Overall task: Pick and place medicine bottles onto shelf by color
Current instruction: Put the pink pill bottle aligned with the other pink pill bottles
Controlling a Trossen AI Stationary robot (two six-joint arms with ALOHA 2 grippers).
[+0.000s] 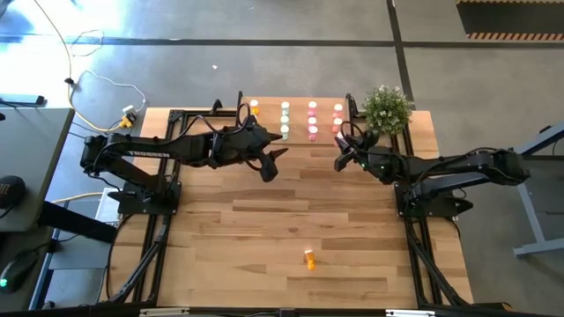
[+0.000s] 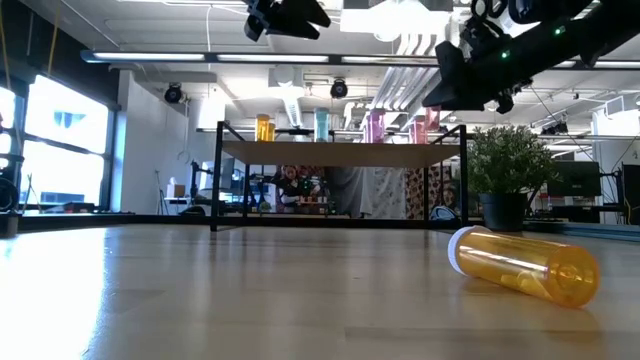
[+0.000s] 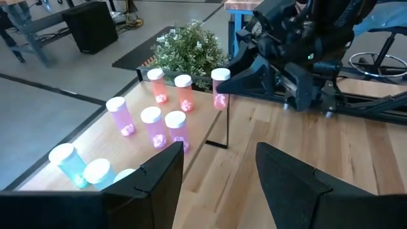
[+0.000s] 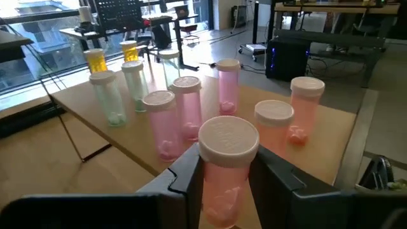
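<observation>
A: While the right claw (image 4: 226, 181) sits at the shelf's (image 1: 296, 107) right end by the potted plant (image 1: 388, 107), what's in it?
B: A reddish-pink bottle (image 4: 227, 166), white cap up, fingers closed on both its sides, upright.
A: Left claw (image 3: 219, 172)?
B: Open, holding nothing, raised off the worktop (image 1: 300, 211) near the shelf's front edge, left of centre.
A: Shelf contents?
B: Bottles upright in colour columns: orange (image 1: 254, 106) far left, pale green (image 1: 285, 119) next, then pink (image 1: 312, 120), reddish-pink (image 1: 337, 114) on the right.
A: Anything loose?
B: One orange bottle (image 2: 523, 264) lying on its side on the worktop, well apart from the shelf, towards the front edge, cap end pointing towards the shelf in the high view.
A: Either claw near it?
B: No, both well away.
</observation>
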